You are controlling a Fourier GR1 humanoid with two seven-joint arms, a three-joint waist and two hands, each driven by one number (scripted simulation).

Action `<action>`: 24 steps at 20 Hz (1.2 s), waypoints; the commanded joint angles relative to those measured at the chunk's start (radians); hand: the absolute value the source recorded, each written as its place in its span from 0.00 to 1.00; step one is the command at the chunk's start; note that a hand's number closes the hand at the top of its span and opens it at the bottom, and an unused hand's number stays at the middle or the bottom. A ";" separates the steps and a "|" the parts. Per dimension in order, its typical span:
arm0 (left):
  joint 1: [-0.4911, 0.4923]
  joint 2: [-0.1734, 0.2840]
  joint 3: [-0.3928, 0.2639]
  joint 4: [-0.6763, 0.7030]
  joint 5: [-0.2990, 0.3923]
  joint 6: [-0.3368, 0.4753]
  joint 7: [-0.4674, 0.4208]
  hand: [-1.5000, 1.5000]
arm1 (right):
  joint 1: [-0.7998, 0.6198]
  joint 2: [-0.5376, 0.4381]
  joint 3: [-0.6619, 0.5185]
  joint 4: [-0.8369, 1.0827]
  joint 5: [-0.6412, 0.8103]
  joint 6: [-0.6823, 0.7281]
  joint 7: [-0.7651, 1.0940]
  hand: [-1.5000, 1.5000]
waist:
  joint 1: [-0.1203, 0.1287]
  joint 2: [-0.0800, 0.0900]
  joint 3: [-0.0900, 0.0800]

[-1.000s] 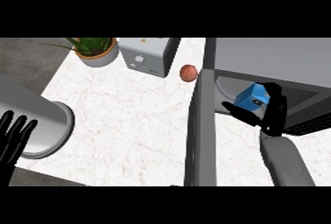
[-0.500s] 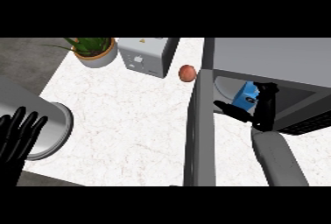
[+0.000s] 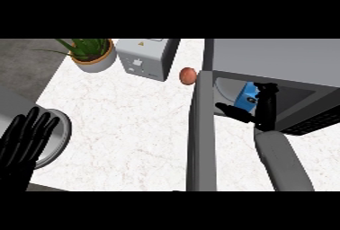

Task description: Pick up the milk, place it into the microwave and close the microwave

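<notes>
- Nearest to me, my left hand (image 3: 25, 141) rested at the lower left edge, fingers straight and spread, holding nothing.
- Just beside it stood a tall, round grey container.
- Towards the middle, the microwave door (image 3: 201, 134) stood swung wide open, seen edge-on as a long grey slab pointing back at me.
- On the right, my forearm ran up from the lower edge to my right hand (image 3: 260, 110), which sat at the mouth of the microwave (image 3: 272, 58).
- That hand's fingers were curled about the milk (image 3: 247, 95), a blue carton; the thumb stuck out to the left. How much of the carton the fingers covered I could not tell, as the hand hid most of it.
- The milk was already inside the oven's dark opening, though I could not see whether it touched the floor of the cavity.
- I judged the step in hand to be the placing: the next move called for setting the carton down, letting the fingers go slack and drawing the hand clear before swinging the door shut.
- Farther off stood an egg (image 3: 189, 75), a toaster (image 3: 147, 58) and a potted plant (image 3: 90, 54).
</notes>
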 commanded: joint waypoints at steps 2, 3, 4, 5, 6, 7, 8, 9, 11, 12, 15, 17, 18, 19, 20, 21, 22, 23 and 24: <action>-0.010 -0.011 -0.009 0.010 -0.012 0.010 -0.001 0.00 | -0.150 -0.044 -0.061 0.171 -0.067 0.115 0.231 0.00 | 0.003 0.040 0.008; -0.011 -0.020 -0.024 0.003 -0.018 0.014 0.003 0.00 | -0.143 -0.031 -0.059 0.183 -0.069 0.111 0.224 0.00 | -0.004 0.038 0.010; -0.016 -0.032 -0.035 -0.004 -0.037 0.029 0.005 0.00 | -0.154 -0.037 -0.054 0.185 -0.071 0.128 0.228 0.00 | -0.010 0.035 0.010; 0.000 -0.031 -0.037 -0.005 -0.042 0.022 -0.001 0.00 | -0.148 -0.032 -0.065 0.189 -0.085 0.127 0.227 0.00 | -0.006 0.034 0.010; -0.005 -0.026 -0.038 -0.005 -0.038 0.018 0.004 0.00 | -0.159 -0.024 -0.061 0.199 -0.083 0.123 0.235 0.00 | -0.010 0.032 0.009; -0.011 -0.040 -0.038 0.007 -0.054 0.034 -0.004 0.00 | -0.164 -0.031 -0.061 0.206 -0.083 0.130 0.231 0.00 | -0.020 0.033 0.009; -0.015 -0.031 -0.034 0.010 -0.041 0.027 0.003 0.00 | -0.159 -0.024 -0.075 0.205 -0.107 0.140 0.223 0.00 | -0.025 0.033 0.010; 0.000 -0.041 -0.055 -0.009 -0.058 0.029 0.006 0.00 | -0.159 -0.022 -0.078 0.213 -0.110 0.139 0.211 0.00 | -0.020 0.031 0.011; -0.004 -0.033 -0.053 0.000 -0.054 0.021 0.006 0.00 | -0.162 -0.023 -0.074 0.227 -0.115 0.154 0.225 0.00 | -0.028 0.029 0.010; -0.018 -0.035 -0.065 0.011 -0.068 0.022 0.005 0.00 | -0.173 0.008 -0.064 0.230 -0.120 0.155 0.225 0.00 | -0.042 0.027 0.009; -0.003 -0.042 -0.069 0.025 -0.062 0.017 -0.002 0.00 | -0.163 -0.010 -0.054 0.249 -0.136 0.228 0.215 0.00 | -0.060 0.019 0.008; -0.010 -0.043 -0.096 0.040 -0.077 0.010 0.010 0.00 | -0.133 0.001 -0.061 0.257 -0.169 0.279 0.157 0.00 | -0.074 0.024 0.011; 0.007 -0.054 -0.107 0.045 -0.084 0.009 -0.001 0.00 | -0.144 0.001 -0.060 0.260 -0.171 0.279 0.178 0.00 | -0.077 0.018 0.009; -0.014 -0.039 -0.093 0.073 -0.083 -0.005 -0.020 0.00 | -0.148 0.016 -0.057 0.267 -0.178 0.294 0.162 0.00 | -0.081 0.022 0.009; 0.000 -0.061 -0.132 0.064 -0.090 0.011 0.023 0.00 | -0.132 0.018 -0.054 0.268 -0.188 0.315 0.160 0.00 | -0.089 0.018 0.010; -0.023 -0.052 -0.129 0.087 -0.098 -0.006 -0.011 0.00 | -0.130 0.036 -0.052 0.271 -0.202 0.336 0.131 0.00 | -0.097 0.018 0.010; -0.021 -0.057 -0.142 0.109 -0.103 -0.009 -0.009 0.00 | -0.152 0.021 -0.058 0.273 -0.205 0.342 0.161 0.00 | -0.102 0.017 0.008; -0.024 -0.048 -0.139 0.100 -0.104 -0.017 -0.013 0.00 | -0.140 0.034 -0.050 0.281 -0.207 0.353 0.154 0.00 | -0.105 0.012 0.008; -0.011 -0.039 -0.163 0.086 -0.129 -0.029 -0.010 0.00 | -0.112 0.008 -0.057 0.279 -0.218 0.384 0.145 0.00 | -0.115 0.007 0.009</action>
